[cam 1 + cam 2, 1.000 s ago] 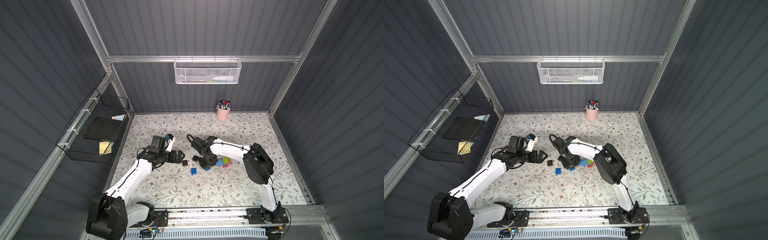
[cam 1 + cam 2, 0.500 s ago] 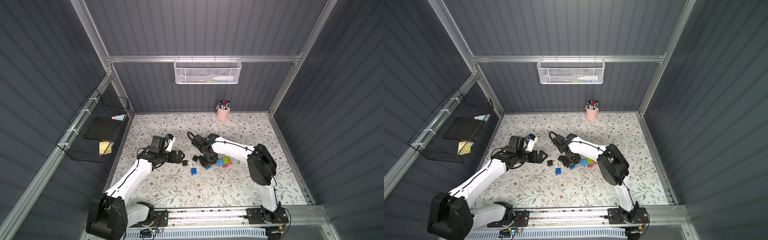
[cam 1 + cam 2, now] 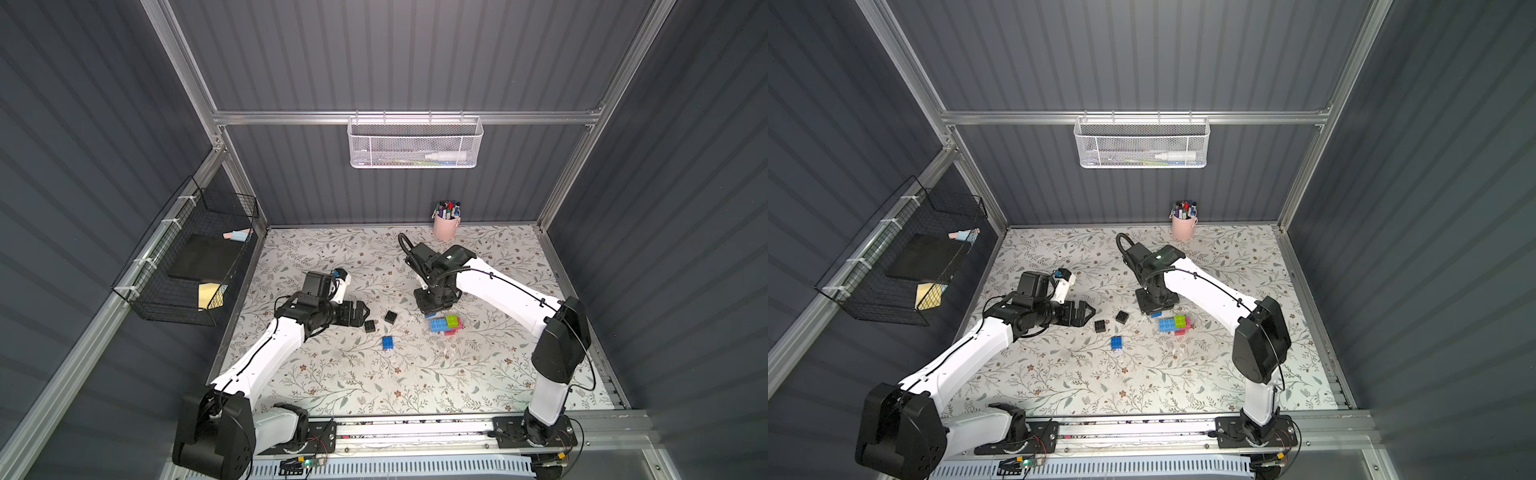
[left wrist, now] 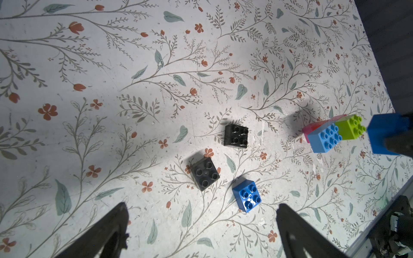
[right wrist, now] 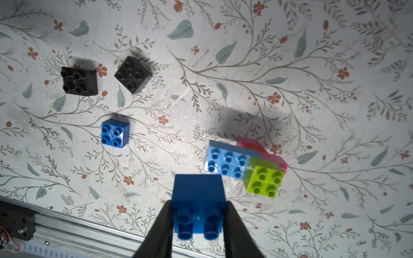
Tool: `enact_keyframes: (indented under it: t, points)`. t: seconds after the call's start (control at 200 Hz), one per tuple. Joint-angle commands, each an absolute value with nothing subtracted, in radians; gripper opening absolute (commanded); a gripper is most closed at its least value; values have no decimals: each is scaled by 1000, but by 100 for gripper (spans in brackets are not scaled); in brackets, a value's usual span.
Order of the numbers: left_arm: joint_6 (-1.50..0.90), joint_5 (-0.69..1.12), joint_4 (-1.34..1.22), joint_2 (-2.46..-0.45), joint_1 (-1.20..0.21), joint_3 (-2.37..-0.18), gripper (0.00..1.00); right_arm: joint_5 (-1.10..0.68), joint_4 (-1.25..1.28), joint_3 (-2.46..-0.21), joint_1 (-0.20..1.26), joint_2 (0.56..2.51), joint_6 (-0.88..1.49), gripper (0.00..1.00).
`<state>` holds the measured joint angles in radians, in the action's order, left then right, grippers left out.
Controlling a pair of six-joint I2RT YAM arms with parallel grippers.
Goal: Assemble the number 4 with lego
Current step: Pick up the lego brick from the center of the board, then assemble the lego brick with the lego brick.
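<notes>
Over the last second the right arm has swung its elbow out to the right and drawn its wrist a little right and far, while the left arm has kept its place. That right end effector [image 5: 199,203] is closed hard on a dark blue brick [image 5: 197,192], pinching two opposite sides with the studs turned up toward the wrist, and it seems to hang clear of the bench [image 3: 374,257]. What the coming move turns on is that the started number 4 [image 3: 446,325] lies just to the right of this held brick, close beside it yet apart, not beneath it; so the brick would have to travel right before it goes down. So far the figure is a light blue brick [image 5: 226,159] whose long axis runs left to right, a lime green brick [image 5: 264,179] at its right end, and a pink brick [image 5: 276,161] showing from under them. On which studs the held brick belongs I cannot tell. Of the two arms the right is plainly the nearer. The left end effector [image 3: 1089,311], jaws spread as wide as they go and empty, sits well to the left of the figure, just left of two black bricks [image 4: 236,138]; a spare dark blue brick [image 4: 247,195] lies just to the near side of those, alone on the bench.
</notes>
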<state>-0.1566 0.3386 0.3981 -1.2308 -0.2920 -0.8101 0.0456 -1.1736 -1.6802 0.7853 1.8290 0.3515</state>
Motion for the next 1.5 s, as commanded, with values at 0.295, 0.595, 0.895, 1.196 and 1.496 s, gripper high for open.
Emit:
enact_keyframes:
  t: [0.295, 0.595, 0.895, 1.196, 1.496]
  points:
    - [-148, 360, 370, -1256, -291, -819, 99, 72, -1251, -1557, 696, 1750, 377, 19]
    - [-147, 362, 377, -1250, -291, -817, 99, 66, -1205, -1501, 667, 1756, 392, 19]
    - [-145, 362, 380, -1248, -291, -816, 99, 55, -1167, -1493, 655, 1782, 377, 19]
    - [-145, 363, 383, -1247, -291, -816, 99, 47, -1144, -1464, 643, 1799, 367, 19]
    - [-144, 363, 385, -1245, -291, -813, 99, 31, -1112, -1434, 628, 1817, 364, 19]
